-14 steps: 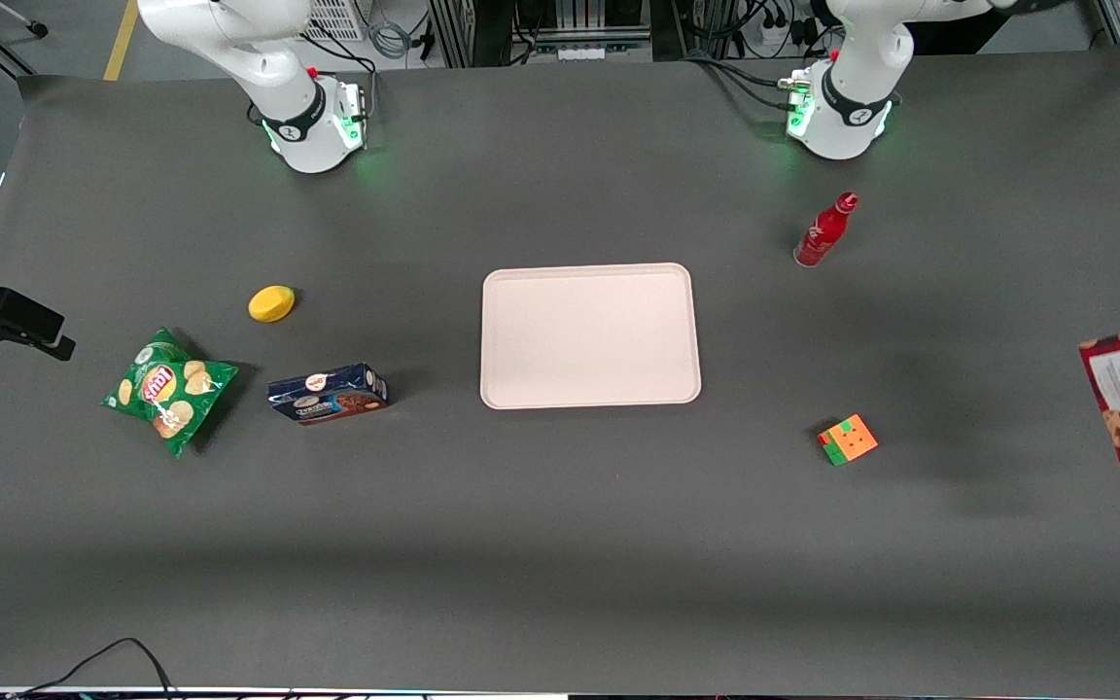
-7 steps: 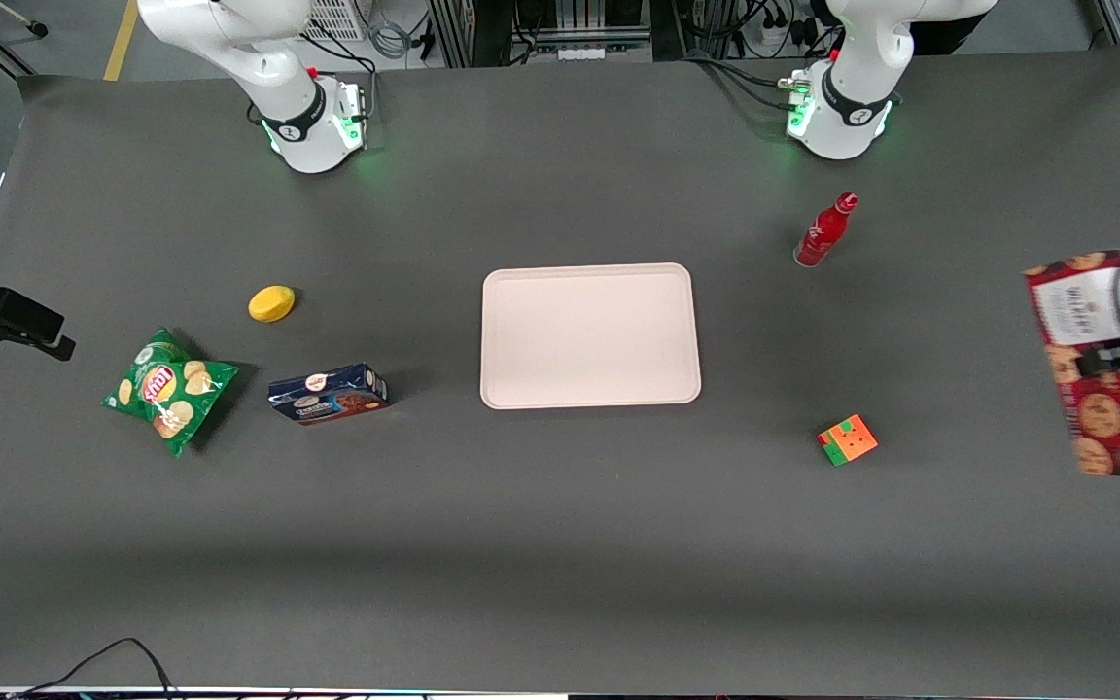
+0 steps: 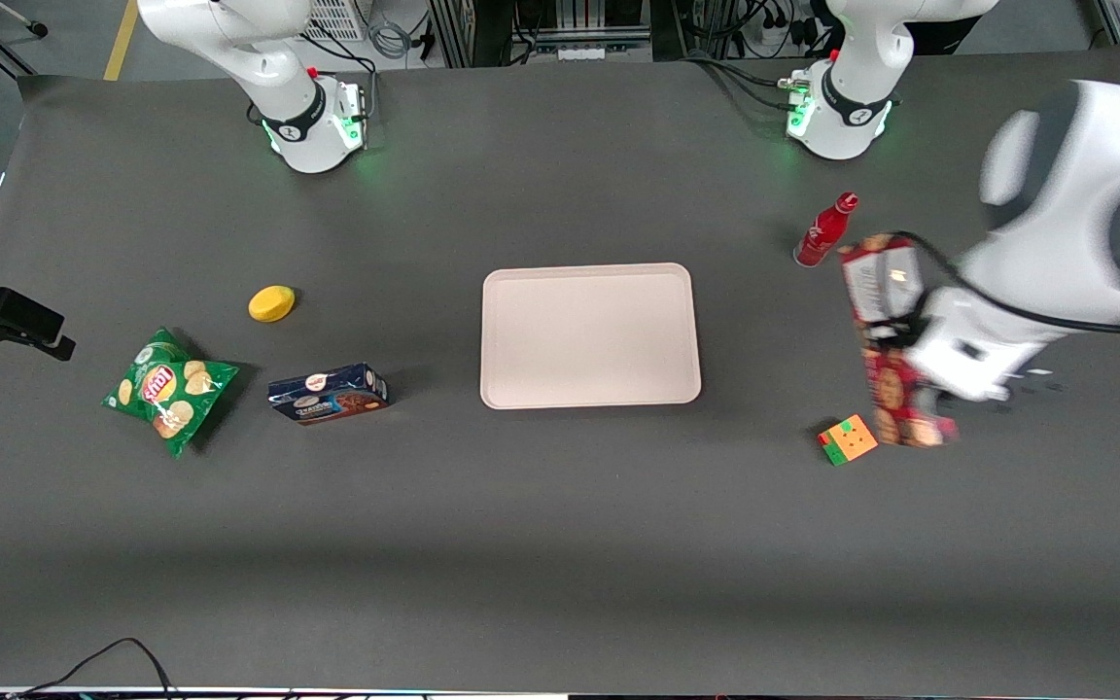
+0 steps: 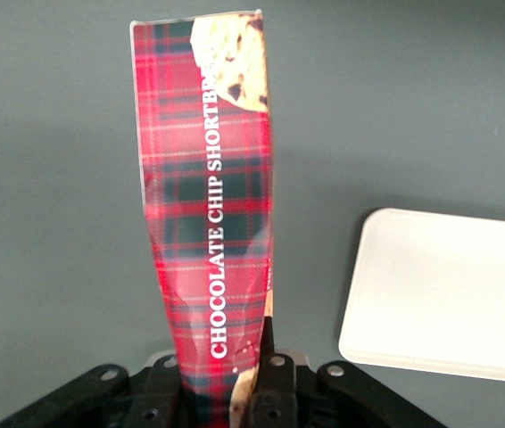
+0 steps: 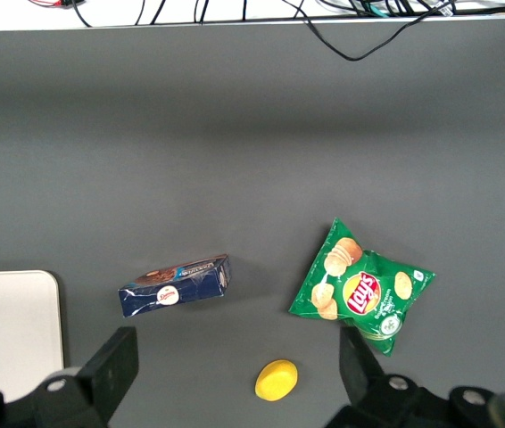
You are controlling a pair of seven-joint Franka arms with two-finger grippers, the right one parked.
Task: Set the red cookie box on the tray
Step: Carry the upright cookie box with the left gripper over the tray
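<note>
- The table [image 3: 560,544] carried everything. We read our clock directions in the front view, with the tray at the dial's centre.
- The tray [image 3: 589,335] lay bare at mid-table, with nothing on it yet. The wrist view also showed one of its rounded corners [image 4: 449,294] close by.
- The gripper [image 3: 900,335] hung at about 3 o'clock from the tray. Its fingers [image 4: 269,352] were clamped on the middle of the red cookie box [image 3: 895,394], which was held above the table.
- The red cookie box [image 4: 208,205] had been at the frame's edge, at the working arm's end, a second earlier. It had since swept inward to roughly halfway to the tray. We judged the carry well under way, with only the last stretch and the set-down left.
- The green chip bag [image 3: 169,389] lay at 9 o'clock, well apart and off the route.
- The blue cookie box [image 3: 328,394] sat near 8 o'clock, also off the route.
- The red bottle [image 3: 824,231] stood upright at 2 o'clock, just beside the box's label end. We thought it the likeliest thing to be knocked.
- The coloured cube [image 3: 848,439] sat at 4 o'clock, near the box's other end. The route ran between the cube and the bottle.
- The yellow object [image 3: 271,303] rested at 9 o'clock, clear of the route.
</note>
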